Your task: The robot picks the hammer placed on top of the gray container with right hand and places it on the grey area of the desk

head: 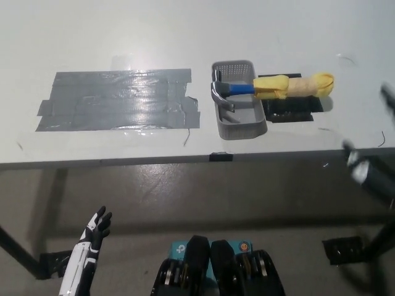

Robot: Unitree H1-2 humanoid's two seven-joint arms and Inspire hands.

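The hammer (271,87) lies across the top of the gray container (242,126), its metal head over the basket and its blue neck and yellow handle sticking out to the right. The grey taped area (117,100) covers the desk to the container's left. My black right hand (372,171) is a blur at the picture's right edge, up above the desk and well away from the hammer. Whether it is open does not show. My white left hand (94,233) rests at the lower left below the desk, fingers apart and holding nothing.
A black patch (290,111) lies on the desk under the hammer's handle. A small black mark (220,156) sits on the desk's front edge. A table leg (18,253) slants at the lower left, and a dark base (345,250) stands on the floor at lower right.
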